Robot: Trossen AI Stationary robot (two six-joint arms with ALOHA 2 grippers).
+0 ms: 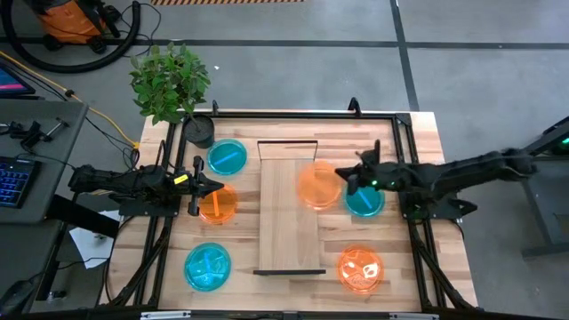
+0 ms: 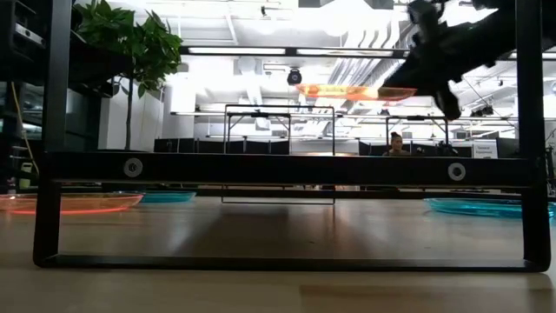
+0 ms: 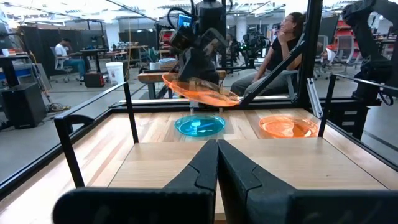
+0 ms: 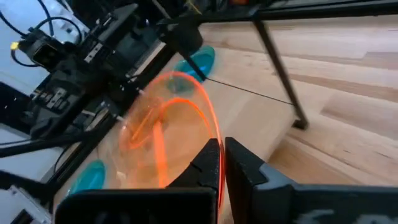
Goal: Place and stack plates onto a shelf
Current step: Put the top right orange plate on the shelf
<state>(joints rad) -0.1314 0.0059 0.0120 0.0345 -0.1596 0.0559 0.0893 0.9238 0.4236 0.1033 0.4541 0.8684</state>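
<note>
Right gripper (image 1: 354, 178) pinches an orange plate (image 1: 320, 187) by its rim above the shelf (image 1: 289, 209), ready for stacking; left gripper (image 1: 197, 188), pressed together, waits beside it.

- We find the shelf (image 1: 289, 206) at the table's (image 1: 427, 133) middle, lengthwise front to back.
- Left of it: three plates, one far (image 1: 228, 156), one middle (image 1: 217, 204), one near (image 1: 207, 266).
- Left gripper (image 1: 196, 187) over the middle plate's edge.
- Right gripper (image 1: 348, 176) holds a plate (image 1: 318, 185) above the shelf's right edge.
- Right of shelf: one plate (image 1: 366, 201) under that arm, another (image 1: 359, 269) nearer.
- Potted plant (image 1: 171, 84) at the far left corner.
</note>
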